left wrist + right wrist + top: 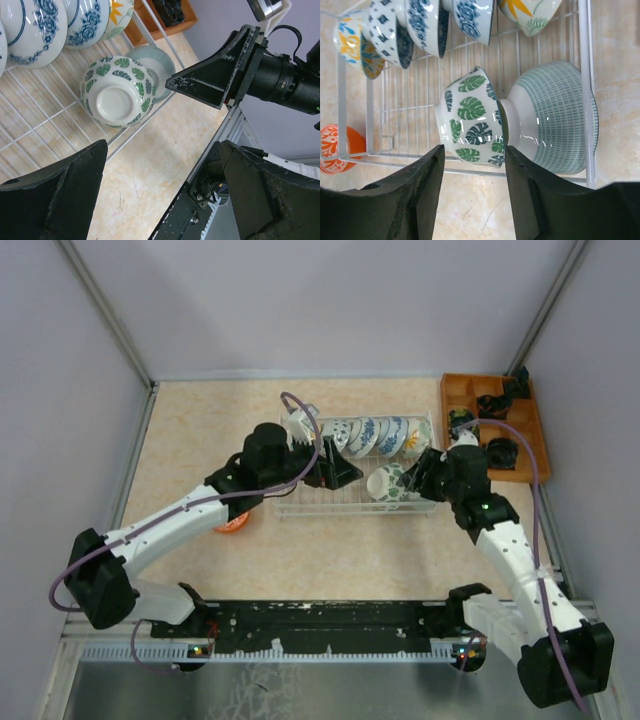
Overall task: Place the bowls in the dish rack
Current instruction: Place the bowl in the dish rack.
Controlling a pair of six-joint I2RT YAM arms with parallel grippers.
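The dish rack (300,508) is a pale wire basket at mid-table. Several blue-patterned bowls (372,436) stand on edge along its back row. A green-leaf bowl (470,120) lies on its side at the rack's front right, open rim against a teal-striped bowl (555,117). My right gripper (474,152) is open, its fingers apart on either side of the leaf bowl's near edge. My left gripper (165,170) is wide open high over the rack, holding nothing. An orange bowl (233,525) sits on the table left of the rack, half under my left arm.
An orange wooden tray (495,425) holding black items stands at the back right, close to the rack's right end. Grey walls close in the table on three sides. A black rail (320,618) runs along the near edge between the arm bases.
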